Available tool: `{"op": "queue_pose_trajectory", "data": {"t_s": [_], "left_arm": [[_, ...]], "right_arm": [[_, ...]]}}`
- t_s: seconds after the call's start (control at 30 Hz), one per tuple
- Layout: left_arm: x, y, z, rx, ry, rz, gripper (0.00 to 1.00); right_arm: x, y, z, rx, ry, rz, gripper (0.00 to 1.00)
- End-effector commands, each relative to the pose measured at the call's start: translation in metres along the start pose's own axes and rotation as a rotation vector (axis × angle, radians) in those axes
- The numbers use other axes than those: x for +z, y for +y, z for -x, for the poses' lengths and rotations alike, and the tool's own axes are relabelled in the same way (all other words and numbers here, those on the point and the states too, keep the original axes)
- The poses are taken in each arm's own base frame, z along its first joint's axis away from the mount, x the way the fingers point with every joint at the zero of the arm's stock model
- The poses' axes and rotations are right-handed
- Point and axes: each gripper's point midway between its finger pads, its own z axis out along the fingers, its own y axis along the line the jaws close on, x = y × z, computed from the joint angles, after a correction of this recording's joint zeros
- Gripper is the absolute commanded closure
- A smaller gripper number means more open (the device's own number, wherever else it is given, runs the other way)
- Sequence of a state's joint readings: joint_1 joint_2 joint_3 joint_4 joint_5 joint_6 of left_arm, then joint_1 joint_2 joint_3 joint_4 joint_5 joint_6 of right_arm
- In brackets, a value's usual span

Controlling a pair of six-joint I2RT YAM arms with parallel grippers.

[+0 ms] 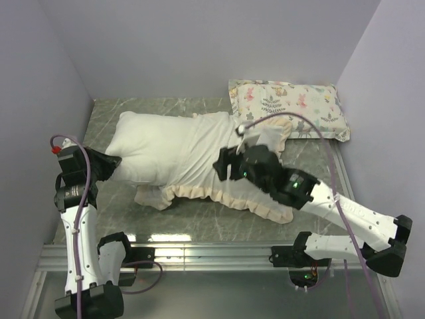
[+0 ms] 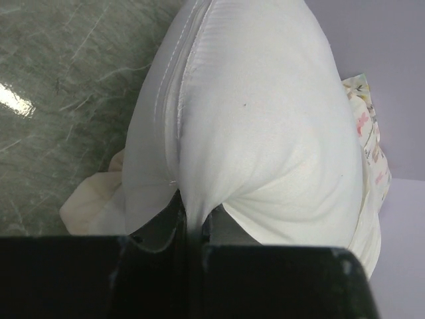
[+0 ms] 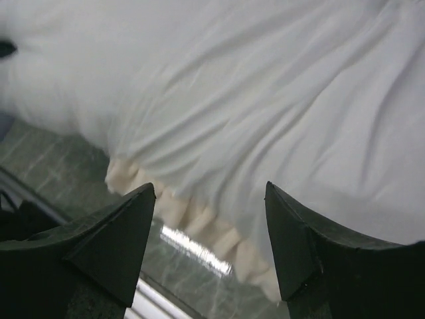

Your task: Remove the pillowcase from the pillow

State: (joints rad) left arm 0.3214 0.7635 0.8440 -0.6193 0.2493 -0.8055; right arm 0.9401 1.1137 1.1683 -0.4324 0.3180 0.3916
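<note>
1. While the left gripper [image 2: 192, 214] is squeezed tight on one end of the pillow [image 1: 143, 147], the right gripper [image 3: 209, 191] hangs with its fingers [image 3: 113, 252] apart, holding nothing.
2. Just under it lies the pillowcase [image 3: 279, 93], right side out, half off the pillow on the counter [image 1: 166, 106].
3. It looks soft, light and floppy. I would pinch it near the frill [image 1: 262, 205] and pull.

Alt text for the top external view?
A plain white pillow lies partly out of its white, cream-frilled pillowcase on a grey marbled table. The left end effector pinches the pillow's bare end. The right end effector hovers open over the pillowcase, with a printed pillow behind.
</note>
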Motion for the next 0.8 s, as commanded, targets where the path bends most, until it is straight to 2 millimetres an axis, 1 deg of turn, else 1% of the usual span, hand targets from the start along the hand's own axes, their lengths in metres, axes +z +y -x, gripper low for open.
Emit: {"op": "queue_pose_trajectory", "data": {"t_s": [0.0,0.03,0.07,0.1,0.13,0.17,0.2,0.23,0.27,0.3,0.37,0.4,0.43,0.47,0.5,0.53,0.57,0.6,0.63,0.67,0.73,0.77], "left_arm": [[-0.019,-0.043,0.04,0.055,-0.148,-0.121,1.0],[-0.02,-0.045,0.04,0.057,-0.146,-0.125,0.99],[-0.02,-0.048,0.039,0.06,-0.142,-0.134,1.0],[-0.02,-0.049,0.039,0.062,-0.14,-0.135,1.0],[-0.019,-0.05,0.038,0.066,-0.137,-0.138,1.0],[-0.018,-0.051,0.037,0.07,-0.13,-0.138,1.0],[-0.018,-0.051,0.037,0.073,-0.129,-0.136,1.0],[-0.017,-0.052,0.036,0.078,-0.125,-0.135,1.0],[-0.018,-0.053,0.036,0.081,-0.127,-0.137,0.99],[-0.017,-0.053,0.035,0.085,-0.123,-0.136,1.0],[-0.017,-0.052,0.034,0.093,-0.12,-0.132,1.0],[-0.016,-0.052,0.033,0.096,-0.118,-0.131,1.0],[-0.016,-0.052,0.033,0.094,-0.118,-0.134,0.99],[-0.016,-0.053,0.032,0.092,-0.117,-0.139,1.0],[-0.016,-0.054,0.032,0.092,-0.114,-0.143,0.99],[-0.015,-0.055,0.032,0.09,-0.113,-0.145,0.99],[-0.015,-0.055,0.032,0.09,-0.112,-0.144,1.0],[-0.016,-0.056,0.033,0.093,-0.11,-0.145,0.99],[-0.017,-0.058,0.035,0.098,-0.114,-0.146,1.0],[-0.018,-0.059,0.036,0.099,-0.117,-0.145,1.0],[-0.022,-0.063,0.041,0.106,-0.131,-0.146,1.0],[-0.021,-0.064,0.042,0.107,-0.13,-0.144,1.0]], "right_arm": [[0.008,0.008,-0.07,0.016,0.075,-0.033,0.26],[0.01,0.019,-0.077,0.053,0.07,-0.002,0.25],[0.01,0.032,-0.095,0.045,0.097,0.024,0.25],[0.011,0.04,-0.103,0.067,0.105,0.031,0.25],[0.013,0.046,-0.108,0.065,0.108,0.034,0.25],[0.016,0.054,-0.118,0.045,0.118,0.025,0.24],[0.018,0.062,-0.112,0.063,0.1,0.026,0.24],[0.023,0.065,-0.117,0.053,0.105,0.017,0.24],[0.025,0.066,-0.111,0.06,0.079,0.001,0.23],[0.026,0.073,-0.107,0.078,0.064,0.017,0.23],[0.029,0.078,-0.106,0.089,0.056,0.03,0.22],[0.031,0.08,-0.102,0.1,0.042,0.023,0.22],[0.038,0.078,-0.109,0.087,0.054,-0.005,0.21],[0.042,0.077,-0.11,0.083,0.054,-0.026,0.21],[0.045,0.074,-0.104,0.087,0.034,-0.064,0.21],[0.051,0.075,-0.111,0.068,0.045,-0.077,0.21],[0.055,0.075,-0.113,0.059,0.048,-0.088,0.21],[0.058,0.074,-0.111,0.046,0.049,-0.107,0.24],[0.065,0.068,-0.117,0.023,0.055,-0.145,0.28],[0.067,0.067,-0.117,0.017,0.055,-0.162,0.46],[0.068,0.06,-0.123,0.004,0.073,-0.182,0.71],[0.067,0.053,-0.128,-0.005,0.082,-0.195,0.8]]}}
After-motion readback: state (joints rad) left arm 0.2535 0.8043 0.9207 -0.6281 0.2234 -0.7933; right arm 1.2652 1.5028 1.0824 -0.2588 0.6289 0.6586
